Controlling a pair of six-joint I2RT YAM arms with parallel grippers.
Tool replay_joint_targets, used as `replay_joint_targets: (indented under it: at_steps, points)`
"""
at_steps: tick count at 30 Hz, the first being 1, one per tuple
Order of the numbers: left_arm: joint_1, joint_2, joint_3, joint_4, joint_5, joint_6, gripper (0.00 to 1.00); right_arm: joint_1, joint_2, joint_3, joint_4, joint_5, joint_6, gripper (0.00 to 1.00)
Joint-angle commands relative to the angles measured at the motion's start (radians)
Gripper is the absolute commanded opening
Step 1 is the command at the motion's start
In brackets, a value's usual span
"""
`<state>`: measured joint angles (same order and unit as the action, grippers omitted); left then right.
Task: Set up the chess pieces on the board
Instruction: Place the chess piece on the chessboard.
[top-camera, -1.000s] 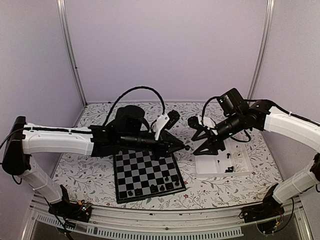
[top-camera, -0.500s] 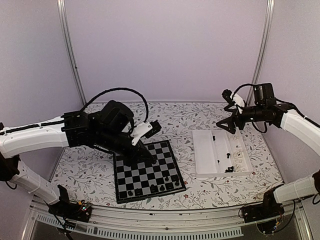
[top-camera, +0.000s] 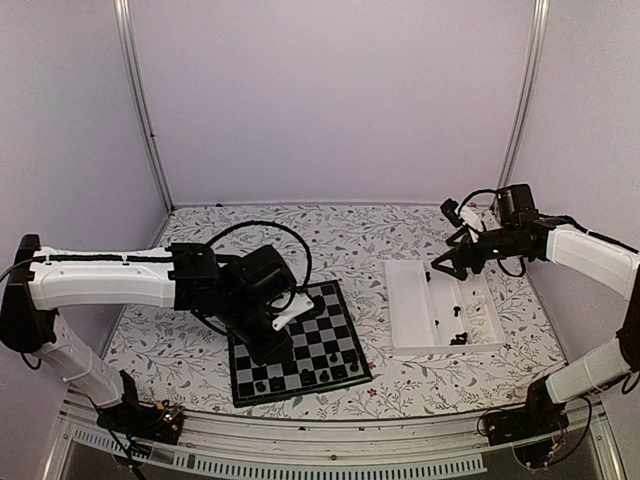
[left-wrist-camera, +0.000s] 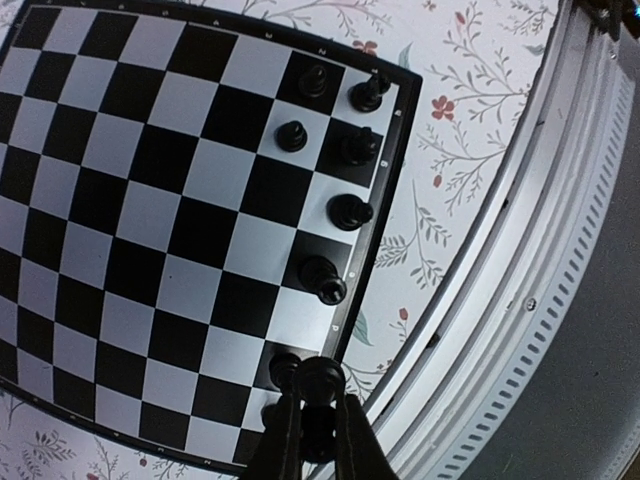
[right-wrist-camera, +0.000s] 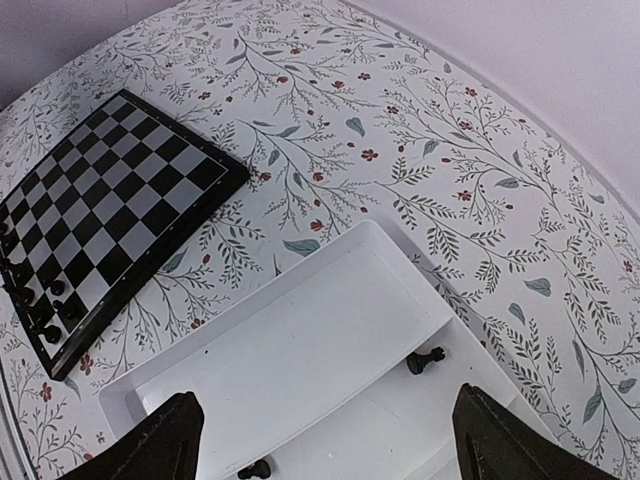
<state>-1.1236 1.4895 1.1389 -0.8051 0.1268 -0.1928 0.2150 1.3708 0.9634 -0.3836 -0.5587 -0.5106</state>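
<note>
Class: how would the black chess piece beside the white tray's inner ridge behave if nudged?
The chess piece appears to lie on its side, so it would probably roll. It looks tiny, likely light and easily flicked. The tray looks smooth, so it may slide.

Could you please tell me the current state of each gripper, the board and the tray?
Board: flat, partly set, standing pieces along one edge.
Tray: holds a few black pieces.
Left gripper: shut on a black chess piece, over the board's edge.
Right gripper: open, empty, above the tray.
</note>
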Motion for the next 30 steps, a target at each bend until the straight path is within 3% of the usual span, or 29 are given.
replay_joint_targets:
  at_steps: [1,30]
  points:
    - [-0.018,0.029,-0.024,-0.026,-0.024,-0.005,0.09,-0.002,-0.045,-0.025,0.047,0.013,-0.026,0.89]
    - [-0.035,0.192,-0.049,0.081,-0.009,0.025,0.16,-0.003,0.002,-0.020,0.022,-0.030,-0.046,0.88]
